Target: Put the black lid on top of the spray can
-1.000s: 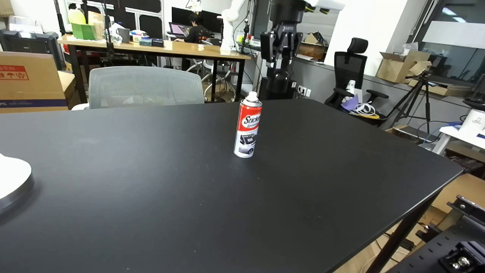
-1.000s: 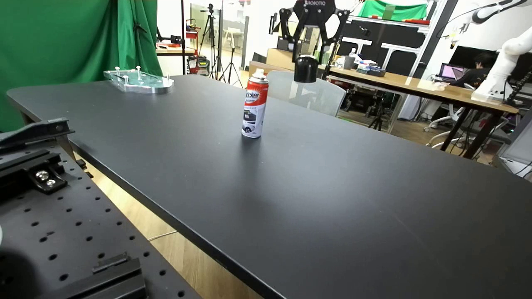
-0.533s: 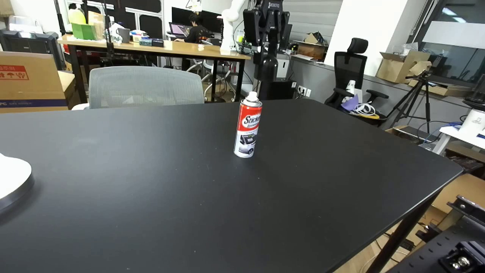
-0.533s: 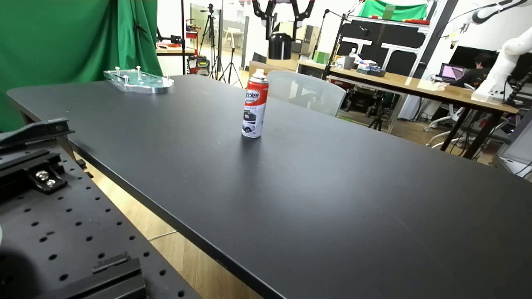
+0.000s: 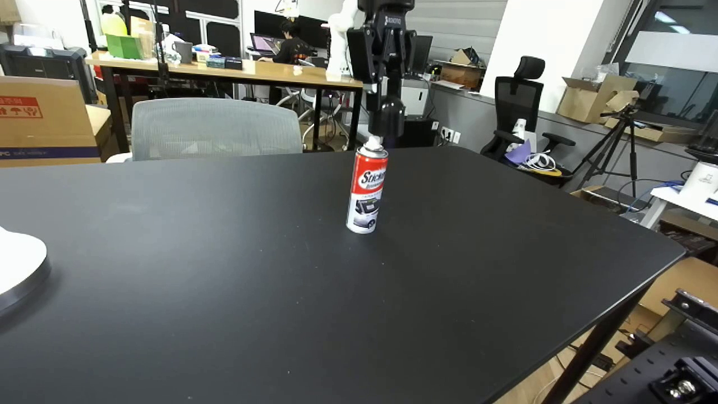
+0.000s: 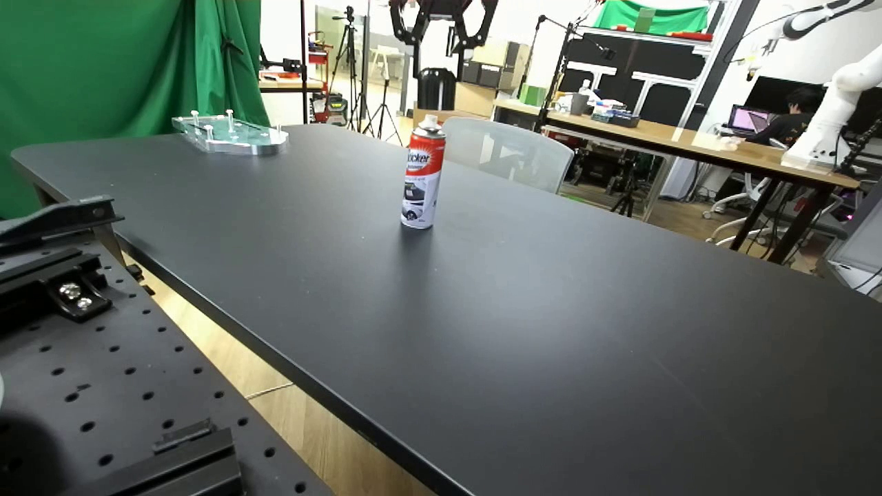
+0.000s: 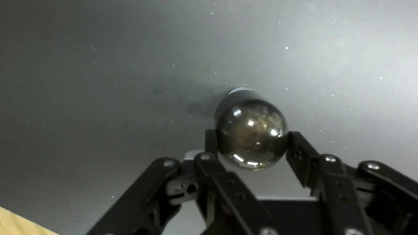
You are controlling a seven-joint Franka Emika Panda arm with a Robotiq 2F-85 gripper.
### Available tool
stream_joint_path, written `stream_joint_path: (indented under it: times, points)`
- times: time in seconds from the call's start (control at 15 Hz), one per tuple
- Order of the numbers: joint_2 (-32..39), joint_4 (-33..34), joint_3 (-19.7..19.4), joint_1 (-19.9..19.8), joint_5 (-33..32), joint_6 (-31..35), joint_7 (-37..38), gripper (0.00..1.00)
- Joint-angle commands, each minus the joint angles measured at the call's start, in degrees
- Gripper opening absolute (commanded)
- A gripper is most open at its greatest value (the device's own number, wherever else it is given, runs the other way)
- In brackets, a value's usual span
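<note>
The table [image 6: 586, 331] reaches well past the spray can [image 5: 366, 191] on every side; the can stands upright, well in from the edges in both exterior views. In an exterior view the table's near edge slants down from the left, with a strip of wood floor [image 6: 213, 344] and a black perforated platform [image 6: 117, 413] beyond it. The gray mesh chair [image 5: 216, 128] stands at the far edge, its backrest rising above the tabletop behind the can. A clear plate with pegs [image 6: 238, 140] lies toward the table's far end, well apart from the can.

The Robotiq gripper [image 7: 252, 142] has its jaws clamped on the black lid [image 6: 436, 91], one against each side; in the wrist view the lid's glossy rounded top faces the camera. The lid hangs higher than the can's white nozzle [image 6: 430, 122], with a narrow gap below it. In an exterior view its lower rim [image 5: 387, 133] appears just right of the nozzle, so it is not yet seated. How far the two are offset in depth cannot be told.

Compared with a second ago, the gripper and lid have shifted sideways toward the can in both exterior views. Half a second ago the lid appeared higher and farther to the right; now it is lower and nearer the nozzle. The can has kept its place and stance, and the jaws gripped the lid in those frames too.
</note>
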Motion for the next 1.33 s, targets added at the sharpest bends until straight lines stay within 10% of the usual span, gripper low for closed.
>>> stream_joint_path:
  times: [0.0, 1.27]
  points:
    - [1.09, 0.63, 0.26, 0.17, -0.41, -1.14, 0.67, 0.31]
    - [1.54, -2.09, 0.54, -0.83, 4.37, 7.76, -6.73, 0.31]
